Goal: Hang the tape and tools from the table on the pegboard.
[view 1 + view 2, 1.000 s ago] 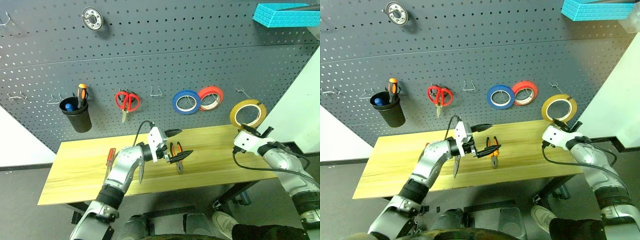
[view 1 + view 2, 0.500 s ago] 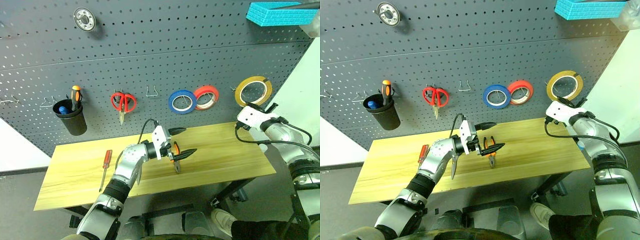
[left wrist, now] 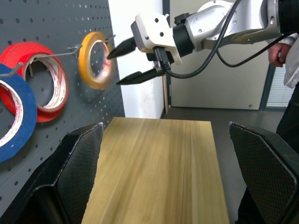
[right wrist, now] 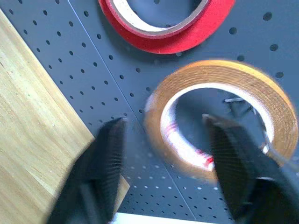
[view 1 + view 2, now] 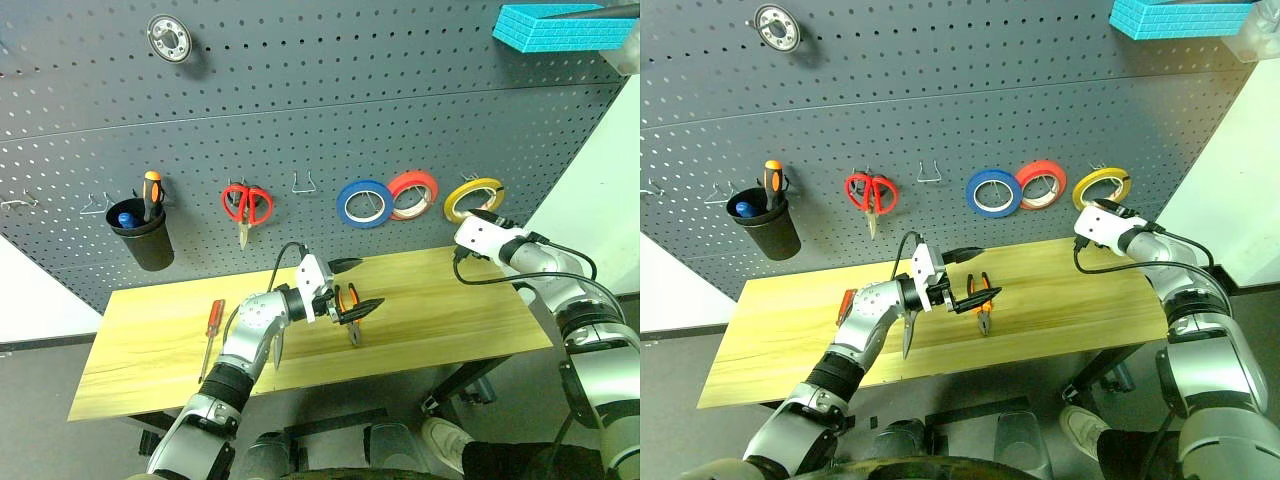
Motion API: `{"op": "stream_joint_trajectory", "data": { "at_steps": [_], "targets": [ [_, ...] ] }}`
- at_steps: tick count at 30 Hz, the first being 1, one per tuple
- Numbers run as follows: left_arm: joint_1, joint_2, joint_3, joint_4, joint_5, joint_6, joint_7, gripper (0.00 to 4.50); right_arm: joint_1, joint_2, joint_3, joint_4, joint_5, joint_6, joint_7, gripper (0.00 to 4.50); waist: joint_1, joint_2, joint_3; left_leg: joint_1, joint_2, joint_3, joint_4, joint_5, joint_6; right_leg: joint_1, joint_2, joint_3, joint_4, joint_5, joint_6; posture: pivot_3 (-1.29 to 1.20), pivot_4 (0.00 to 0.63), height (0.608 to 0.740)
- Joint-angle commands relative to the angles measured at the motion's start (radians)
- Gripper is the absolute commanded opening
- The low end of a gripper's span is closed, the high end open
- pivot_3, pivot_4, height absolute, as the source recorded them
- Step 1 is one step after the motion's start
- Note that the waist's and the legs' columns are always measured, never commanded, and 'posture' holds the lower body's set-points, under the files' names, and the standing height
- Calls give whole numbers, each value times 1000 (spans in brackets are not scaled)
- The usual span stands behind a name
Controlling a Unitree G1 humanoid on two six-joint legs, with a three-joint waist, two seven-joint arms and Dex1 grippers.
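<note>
A white wall [image 5: 590,190] stands right of the dark panel, with a white patch [image 5: 30,290] at its lower left. Grey floor [image 5: 40,400] lies below. Beyond the tabletop's far end, a grey door [image 3: 219,74] and a person's sleeve [image 3: 292,70].

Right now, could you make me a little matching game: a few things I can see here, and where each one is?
Things:
1. yellow tape
2. pliers
3. red-handled screwdriver
4. red-handled scissors

Places:
A. hanging on the pegboard, left of the blue roll
B. on a hook before the open right hand
C. lying alone, table's left part
D. on the table by the left hand

Pairs: 1-B, 2-D, 3-C, 4-A
</note>
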Motion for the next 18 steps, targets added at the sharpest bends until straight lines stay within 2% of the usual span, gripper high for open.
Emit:
{"op": "stream_joint_trajectory", "data": {
  "at_steps": [1, 5, 9, 14, 16, 18],
  "targets": [
    [4, 9, 24, -48, -13, -9, 13, 4500, 3, -28, 9, -76, -9, -48, -37, 4123, -1, 0, 0, 0, 0, 0, 0, 0, 0, 0, 0, 0, 0, 0, 0, -180, 0, 739],
    [28, 34, 44, -72, -20, -4, 26, 4500, 118, -44, -4, -219, 48, -105, 32, 4123, 2, 0, 0, 0, 0, 0, -1, 0, 0, 0, 0, 0, 0, 0, 0, -186, 0, 739],
    [71, 79, 74, -109, -39, 29, 29, 4500, 295, -35, -4, -460, 182, -68, 219, 4123, 0, 0, 0, 0, 0, -1, -1, 0, 0, 0, 0, 0, 0, -1, 2, -206, 0, 739],
    [134, 167, 106, -123, -42, 60, 11, 4500, 416, 73, -1, -707, 340, 233, 379, 4123, -17, 0, 0, 1, 1, 0, 1, 0, 0, 0, 1, 1, 1, -1, 4, -227, 0, 739],
    [151, 200, 121, -119, -44, 70, 12, 4500, 426, 119, 5, -766, 385, 393, 434, 4489, -24, 0, 0, 2, 1, -3, 2, 0, 0, 1, 2, 1, 2, 0, 4, -229, 0, 739],
    [163, 228, 133, -114, -39, 75, 17, 4500, 433, 147, 23, -817, 390, 547, 468, 4489, -24, 0, 0, 2, 1, -6, 2, 0, 0, 1, 3, 0, 3, 1, 2, -232, 0, 739]
  ]
}}
